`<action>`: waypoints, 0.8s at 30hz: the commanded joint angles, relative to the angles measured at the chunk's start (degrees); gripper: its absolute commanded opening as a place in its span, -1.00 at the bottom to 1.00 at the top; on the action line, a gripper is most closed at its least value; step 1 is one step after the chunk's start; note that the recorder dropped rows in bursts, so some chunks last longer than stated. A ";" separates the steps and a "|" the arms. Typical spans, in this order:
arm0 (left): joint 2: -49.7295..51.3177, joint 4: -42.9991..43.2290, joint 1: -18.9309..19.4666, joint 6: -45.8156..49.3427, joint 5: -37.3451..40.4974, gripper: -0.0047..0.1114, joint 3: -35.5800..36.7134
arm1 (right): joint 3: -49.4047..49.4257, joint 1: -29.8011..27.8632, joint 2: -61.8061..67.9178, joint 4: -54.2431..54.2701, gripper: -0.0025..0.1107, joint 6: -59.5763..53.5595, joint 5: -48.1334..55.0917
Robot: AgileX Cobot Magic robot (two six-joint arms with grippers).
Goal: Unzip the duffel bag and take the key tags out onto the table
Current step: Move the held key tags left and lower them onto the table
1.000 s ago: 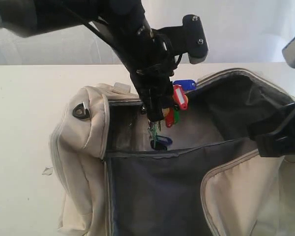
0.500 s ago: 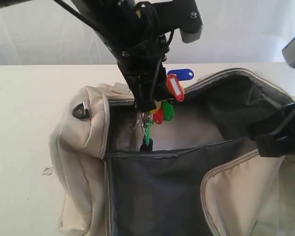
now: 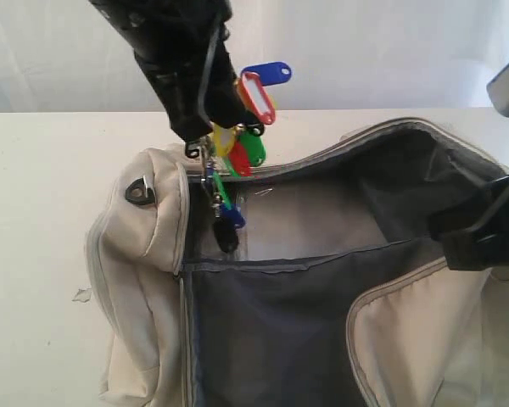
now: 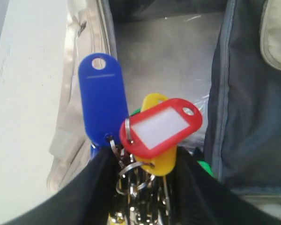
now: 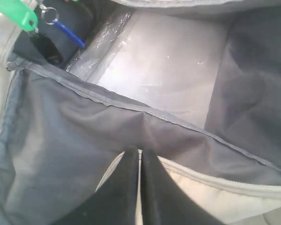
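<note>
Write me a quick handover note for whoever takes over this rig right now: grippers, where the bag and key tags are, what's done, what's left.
Left gripper: shut on the key tags, holding the bunch in the air over the open mouth of the duffel bag, near its D-ring end.
Right gripper: shut, apparently pinching the bag's flap edge to hold it open.
Done: bag unzipped, tags gripped.
Left: carry the tags clear of the bag, set them on the table, release.

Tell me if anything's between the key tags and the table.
Only the duffel bag's left end: the key tags, gripped in the left hand, dangle just inside its rim, and bare table lies beyond it.
</note>
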 commanded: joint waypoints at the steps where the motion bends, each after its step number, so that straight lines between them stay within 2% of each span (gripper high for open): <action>1: -3.38 -0.60 1.00 -0.73 4.36 -0.92 -0.32 | 0.16 0.26 -0.27 0.13 -0.92 -0.42 -0.49; 14: -11.79 6.68 1.08 -2.41 11.50 -0.92 -0.22 | 0.16 0.26 -0.27 0.13 -0.92 -0.42 -0.39; 19: -14.03 6.86 4.16 -3.81 13.14 -0.92 -0.22 | 0.16 0.26 -0.27 0.13 -0.92 -0.42 -0.27; 24: -16.51 6.86 9.04 -4.98 13.14 -0.92 2.19 | 0.16 0.26 -0.27 0.13 -0.92 -0.42 -0.16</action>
